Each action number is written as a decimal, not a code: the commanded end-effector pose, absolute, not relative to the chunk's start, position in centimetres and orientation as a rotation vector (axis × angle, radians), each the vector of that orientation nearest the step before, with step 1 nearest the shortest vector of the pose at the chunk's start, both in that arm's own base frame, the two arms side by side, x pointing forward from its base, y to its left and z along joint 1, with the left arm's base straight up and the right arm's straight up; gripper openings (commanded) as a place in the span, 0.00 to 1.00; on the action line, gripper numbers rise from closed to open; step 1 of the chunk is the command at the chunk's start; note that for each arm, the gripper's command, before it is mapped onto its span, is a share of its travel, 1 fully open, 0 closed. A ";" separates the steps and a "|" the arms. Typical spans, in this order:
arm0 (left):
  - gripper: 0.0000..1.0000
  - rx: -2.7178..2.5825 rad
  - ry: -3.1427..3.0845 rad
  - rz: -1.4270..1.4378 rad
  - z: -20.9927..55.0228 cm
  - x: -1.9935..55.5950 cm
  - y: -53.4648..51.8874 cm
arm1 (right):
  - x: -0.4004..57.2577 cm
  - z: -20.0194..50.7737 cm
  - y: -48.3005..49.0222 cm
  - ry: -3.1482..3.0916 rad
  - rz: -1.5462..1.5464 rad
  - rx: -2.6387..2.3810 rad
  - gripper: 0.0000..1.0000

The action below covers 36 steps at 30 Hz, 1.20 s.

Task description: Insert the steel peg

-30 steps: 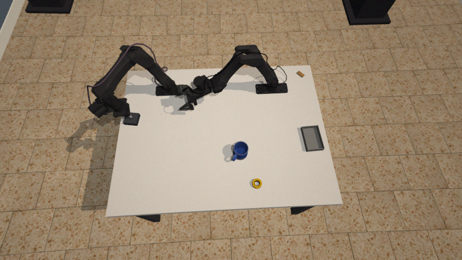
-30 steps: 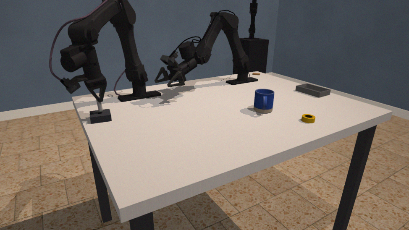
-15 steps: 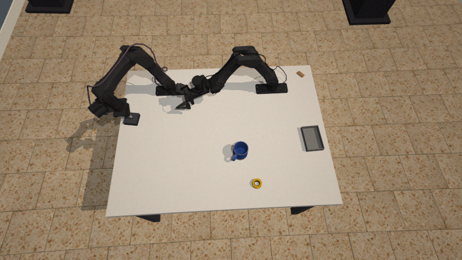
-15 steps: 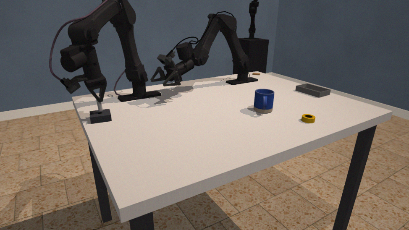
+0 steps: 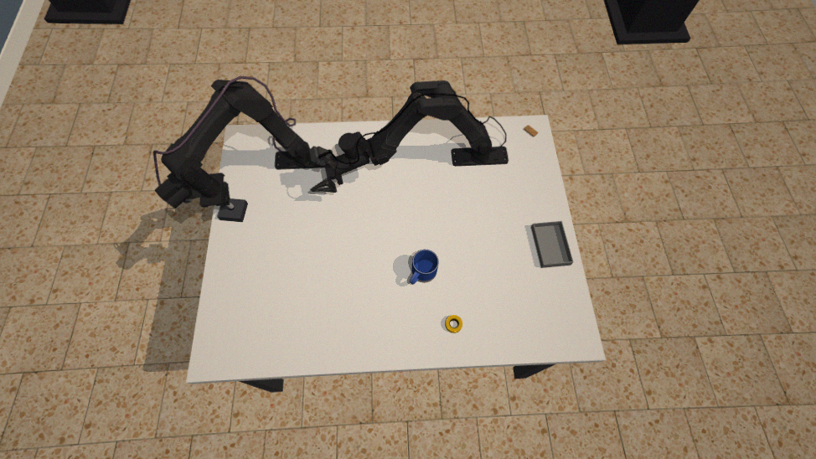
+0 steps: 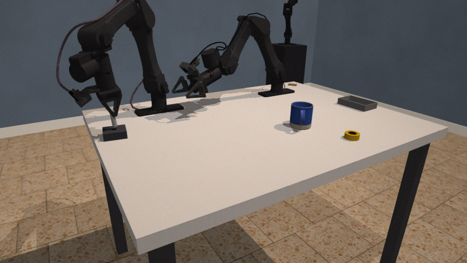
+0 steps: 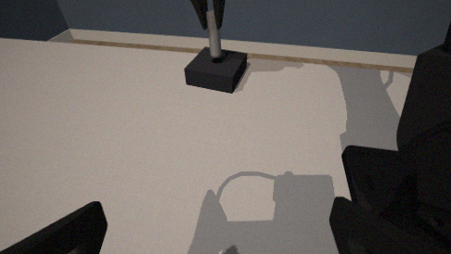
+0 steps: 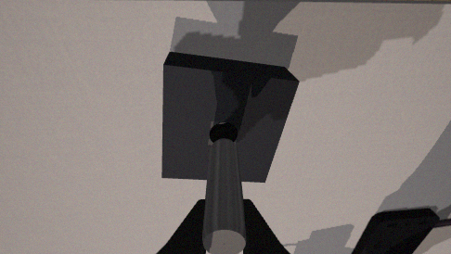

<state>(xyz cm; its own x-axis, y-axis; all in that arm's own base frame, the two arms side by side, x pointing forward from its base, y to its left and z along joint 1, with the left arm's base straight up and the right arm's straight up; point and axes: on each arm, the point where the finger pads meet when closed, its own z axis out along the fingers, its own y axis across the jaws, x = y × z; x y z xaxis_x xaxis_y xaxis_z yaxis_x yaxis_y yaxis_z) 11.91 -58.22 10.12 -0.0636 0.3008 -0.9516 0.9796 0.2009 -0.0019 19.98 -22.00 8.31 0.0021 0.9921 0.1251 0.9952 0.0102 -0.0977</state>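
Steel-grey peg (image 5: 230,206) (image 6: 113,122) (image 7: 214,39) (image 8: 225,185) at the dark block (image 5: 240,213) (image 6: 114,134) (image 7: 209,74) (image 8: 186,116), which lies flat on the white table (image 5: 342,296) (image 6: 228,150) (image 7: 116,120) (image 8: 83,116) near 1 edge. Top view: only a small pale bit of peg beside the right gripper (image 5: 229,204) (image 6: 114,114) (image 7: 212,27) (image 8: 225,201). Exterior: shaft visible between fingertips and block. Both wrist views add the black hole (image 7: 216,59) (image 8: 223,133), partly uncovered beside the peg's lower end; depth of entry, if any, cannot be told. Much of the shaft stands above the block, so not fully seated.

Right wrist view alone shows the peg's round upper end face clearly. Long axis: steep, close to upright, slight lean in the exterior and left wrist views; lower end points down at the hole.

Right fingers: closed to a narrow gap, peg gripped between them. Left gripper (image 5: 326,186) (image 6: 180,94) (image 7: 218,204): fingers spread wide, holding nothing, well apart from the block. Blue mug (image 5: 425,265) (image 6: 300,114) and yellow ring (image 5: 446,323) (image 6: 352,137): top and exterior only.

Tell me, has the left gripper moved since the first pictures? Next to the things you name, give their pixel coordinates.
Yes: the left gripper (image 5: 312,174) (image 6: 180,94) (image 7: 218,210) has shifted slightly towards the right arm's base (image 5: 279,162) (image 6: 143,112).
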 end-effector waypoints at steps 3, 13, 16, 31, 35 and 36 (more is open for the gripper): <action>1.00 1.212 1.493 -0.948 12.8 12.4 -58.8 | 19.9 8.3 -23.0 -2.121 -0.002 -2.139 0.00; 1.00 1.212 1.493 -0.948 12.8 12.4 -58.8 | 19.9 7.8 -22.9 -2.117 -0.002 -2.134 0.00; 1.00 1.212 1.493 -0.948 12.8 12.4 -58.8 | 19.8 7.9 -22.9 -2.128 -0.002 -2.137 0.00; 1.00 1.245 1.527 -0.933 11.2 11.9 -58.4 | 19.5 7.5 -22.4 -2.191 -0.044 -2.191 0.00; 1.00 1.245 1.527 -0.933 11.2 11.9 -58.4 | 19.3 7.5 -22.4 -2.212 -0.045 -2.209 0.00; 1.00 1.245 1.527 -0.933 11.2 11.9 -58.4 | 19.3 7.5 -22.4 -2.214 -0.045 -2.212 0.00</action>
<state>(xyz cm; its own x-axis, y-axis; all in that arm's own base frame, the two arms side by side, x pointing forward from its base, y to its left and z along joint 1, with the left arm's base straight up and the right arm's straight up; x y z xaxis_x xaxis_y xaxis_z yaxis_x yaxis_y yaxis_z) 11.91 -58.22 10.12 -0.0636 0.3008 -0.9516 0.9796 0.2009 -0.0019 19.08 -21.64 7.05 -0.0002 0.9972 0.0753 0.9992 0.0032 -0.0399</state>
